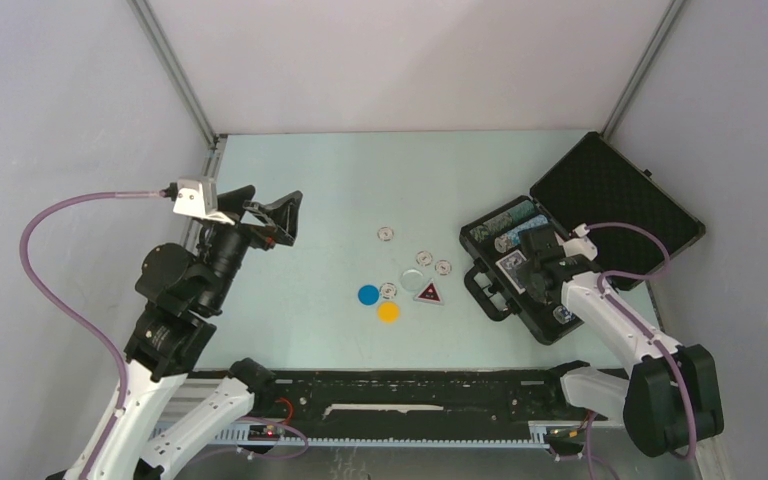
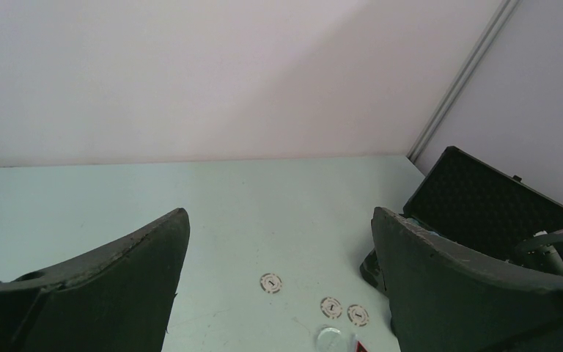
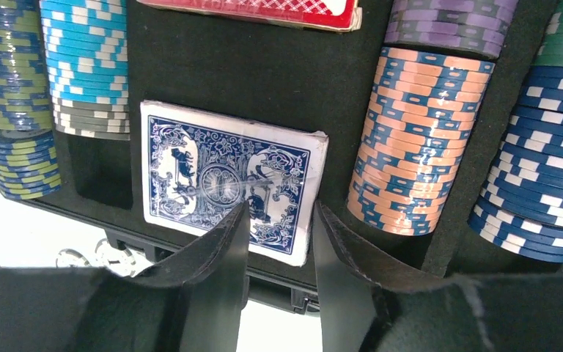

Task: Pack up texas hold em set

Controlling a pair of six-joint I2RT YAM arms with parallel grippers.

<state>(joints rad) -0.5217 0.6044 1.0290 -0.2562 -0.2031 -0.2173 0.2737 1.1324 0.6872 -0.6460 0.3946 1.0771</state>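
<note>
The black case (image 1: 615,205) lies open at the right of the table, lid propped back. Rows of coloured poker chips (image 3: 418,139) fill its foam slots, and a blue-backed card deck (image 3: 212,176) lies flat in a slot. My right gripper (image 3: 280,207) hovers over the deck's near edge, jaws a narrow gap apart with nothing between them. Mid-table lie a blue disc (image 1: 368,294), a yellow disc (image 1: 388,312), a clear disc (image 1: 412,278), a red triangular marker (image 1: 428,293) and several loose white chips (image 1: 387,234). My left gripper (image 1: 275,215) hangs wide open and empty at the left.
A red-backed deck (image 3: 264,11) sits in the case beyond the blue one. The case handle (image 1: 485,290) points toward the loose pieces. Grey walls enclose the table on three sides. The left wrist view shows three white chips (image 2: 270,282) and the case lid (image 2: 484,213).
</note>
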